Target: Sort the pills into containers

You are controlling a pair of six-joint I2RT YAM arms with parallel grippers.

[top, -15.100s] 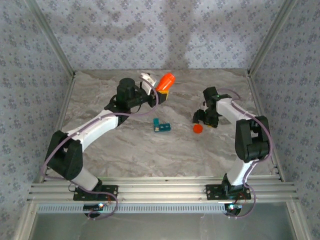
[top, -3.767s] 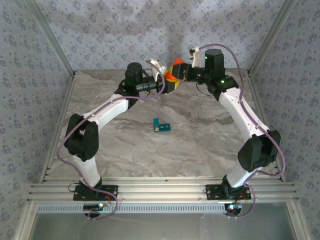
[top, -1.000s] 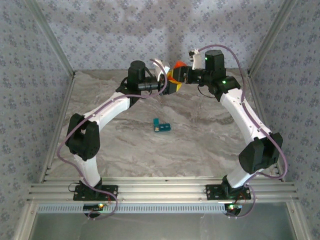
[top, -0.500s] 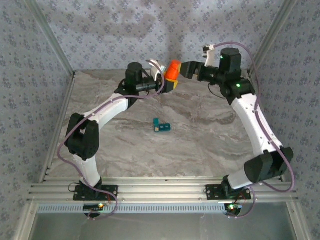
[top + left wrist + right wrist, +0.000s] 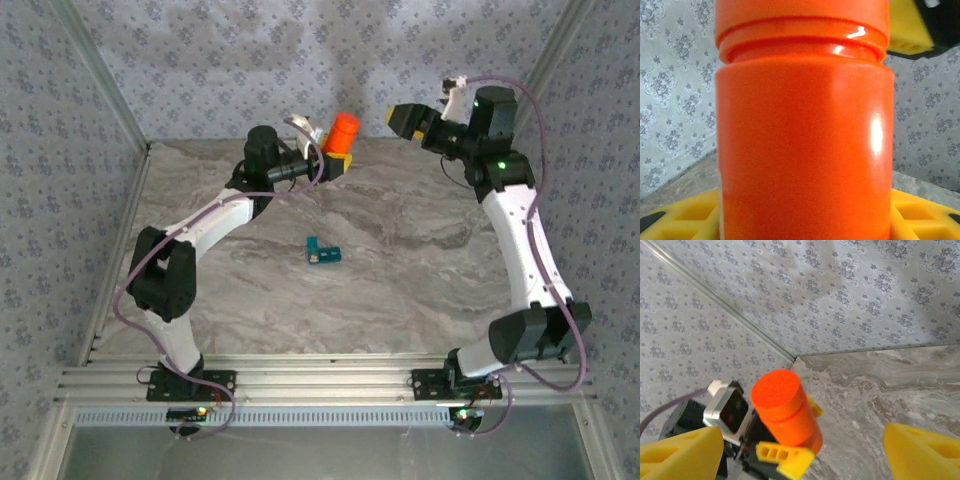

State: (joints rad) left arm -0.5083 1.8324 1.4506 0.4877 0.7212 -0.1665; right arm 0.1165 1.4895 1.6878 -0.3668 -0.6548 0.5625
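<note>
The left gripper point(image 5: 335, 158) pinches the orange bottle point(image 5: 342, 135). The right gripper point(image 5: 408, 120) hangs just right of that bottle, jaws spread and empty. The teal pill box point(image 5: 323, 252) lies on the table point(image 5: 420, 270), well toward the arm bases from the bottle — apart from both grippers. The right wrist view adds the bottle's cap point(image 5: 776, 387) — seated on top.

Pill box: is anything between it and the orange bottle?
Nothing visible. The pill box lies alone on the table; the orange bottle, held by the left gripper, is farther back, bare table between.
</note>
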